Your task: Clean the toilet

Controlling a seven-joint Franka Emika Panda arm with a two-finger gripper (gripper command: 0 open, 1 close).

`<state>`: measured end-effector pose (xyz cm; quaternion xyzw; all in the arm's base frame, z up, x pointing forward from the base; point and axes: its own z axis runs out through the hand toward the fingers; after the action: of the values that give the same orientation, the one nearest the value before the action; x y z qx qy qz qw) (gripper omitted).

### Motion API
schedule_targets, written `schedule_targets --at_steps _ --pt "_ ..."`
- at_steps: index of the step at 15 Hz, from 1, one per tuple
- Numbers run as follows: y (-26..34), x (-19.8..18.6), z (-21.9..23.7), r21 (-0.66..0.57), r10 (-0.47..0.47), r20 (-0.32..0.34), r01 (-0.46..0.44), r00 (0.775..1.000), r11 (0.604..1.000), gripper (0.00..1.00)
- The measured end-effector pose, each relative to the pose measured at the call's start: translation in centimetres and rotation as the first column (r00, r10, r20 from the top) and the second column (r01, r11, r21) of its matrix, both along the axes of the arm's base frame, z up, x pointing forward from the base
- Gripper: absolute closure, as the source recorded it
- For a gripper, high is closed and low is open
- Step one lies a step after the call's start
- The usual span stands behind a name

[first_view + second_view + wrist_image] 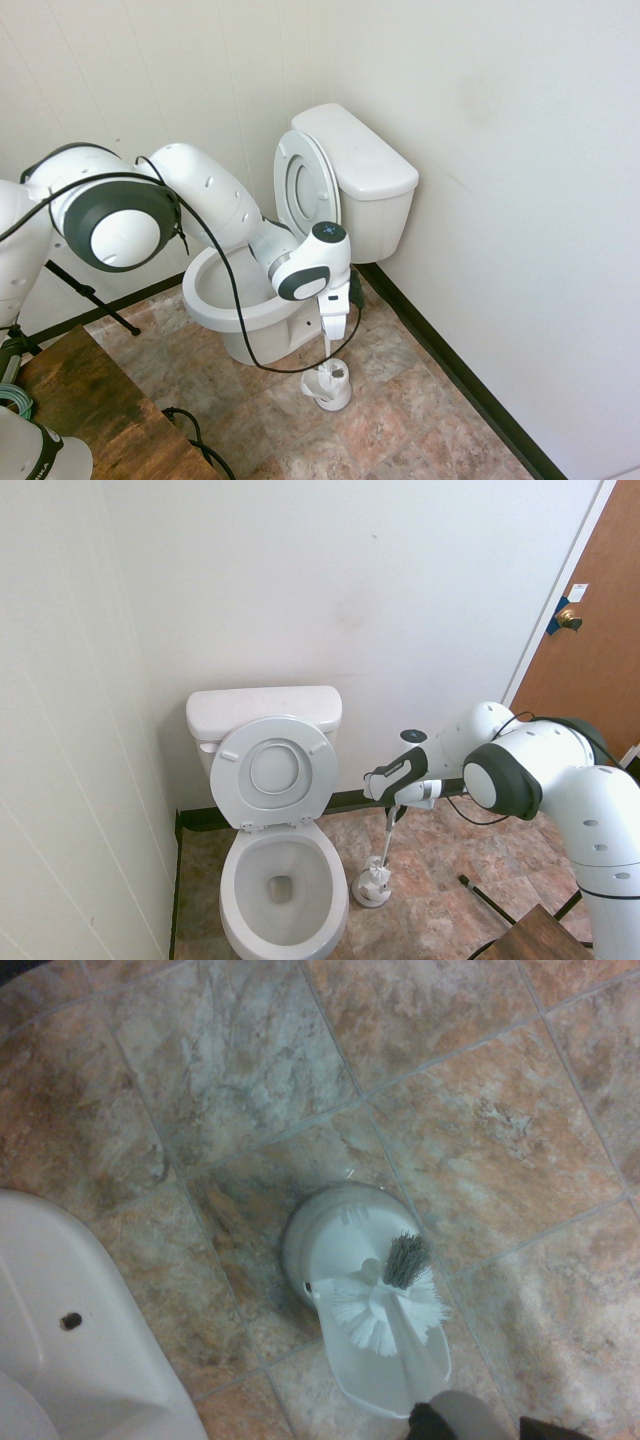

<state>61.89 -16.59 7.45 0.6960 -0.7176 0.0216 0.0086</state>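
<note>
Reaching down beside the toilet point(283, 880), my gripper point(393, 818) has its fingers closed on the toilet brush point(388, 1305) above its holder point(371, 886).

White toilet point(283, 880), mottled brown-grey tile floor point(480, 1130)

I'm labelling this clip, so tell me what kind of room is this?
Most likely a small bathroom: a white toilet with its lid up against the wall, a toilet brush in its holder beside it, and a tiled floor.
</note>
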Motion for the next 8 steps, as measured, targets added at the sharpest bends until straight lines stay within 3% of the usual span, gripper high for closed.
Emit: schedule_targets --at_steps 8 --pt "-2.2 4.4 -6.1 0.034 -0.016 -0.055 0.018 0.998 0.999 1.00"
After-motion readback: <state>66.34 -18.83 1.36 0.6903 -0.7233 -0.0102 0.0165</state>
